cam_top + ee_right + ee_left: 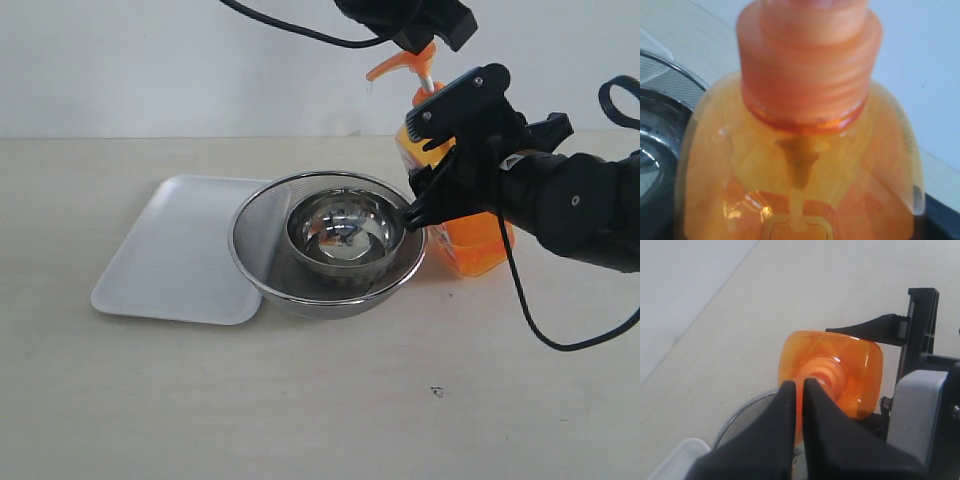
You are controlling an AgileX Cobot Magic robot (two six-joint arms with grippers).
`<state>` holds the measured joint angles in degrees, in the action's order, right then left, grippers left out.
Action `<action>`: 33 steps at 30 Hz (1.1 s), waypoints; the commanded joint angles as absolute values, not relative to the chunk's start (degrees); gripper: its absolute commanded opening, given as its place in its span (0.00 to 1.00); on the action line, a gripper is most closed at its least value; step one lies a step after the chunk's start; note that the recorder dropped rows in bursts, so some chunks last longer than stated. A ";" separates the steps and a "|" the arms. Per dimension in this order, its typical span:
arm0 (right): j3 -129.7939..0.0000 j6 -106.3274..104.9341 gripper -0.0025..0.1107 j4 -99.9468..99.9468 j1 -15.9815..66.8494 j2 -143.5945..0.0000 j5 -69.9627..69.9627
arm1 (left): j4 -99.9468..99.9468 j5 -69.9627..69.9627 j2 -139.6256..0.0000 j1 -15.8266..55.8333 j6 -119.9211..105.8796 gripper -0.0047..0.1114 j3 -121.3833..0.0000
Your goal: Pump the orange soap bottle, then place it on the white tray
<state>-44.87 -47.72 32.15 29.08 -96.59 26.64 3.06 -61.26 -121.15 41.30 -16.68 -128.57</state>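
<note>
**Item:** orange soap bottle (470, 245), upright at the right, just beside the mesh strainer (262, 240) that holds a steel bowl (345, 235).

**Destination:** white tray (170, 250), at the left, its right edge overlapped by the strainer.

**Hands:** right gripper (412, 168) is clamped around the bottle's body. Left gripper (799, 384) has its fingers pinched together above the pump head (400, 66).

**Handling:** judged to be the pumping step. Press straight down on the head while the right grip steadies the body.

**Markings:** no writing is legible, and the embossing on the pump head is blurred.

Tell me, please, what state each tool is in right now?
Left tool: closed, holding nothing.
Right tool: closed on the tall translucent orange plastic soap bottle.
</note>
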 commanded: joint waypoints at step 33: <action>-44.66 -46.70 0.02 31.70 29.18 -96.59 25.43 | 0.00 -57.71 -117.48 41.22 -17.20 0.08 -127.30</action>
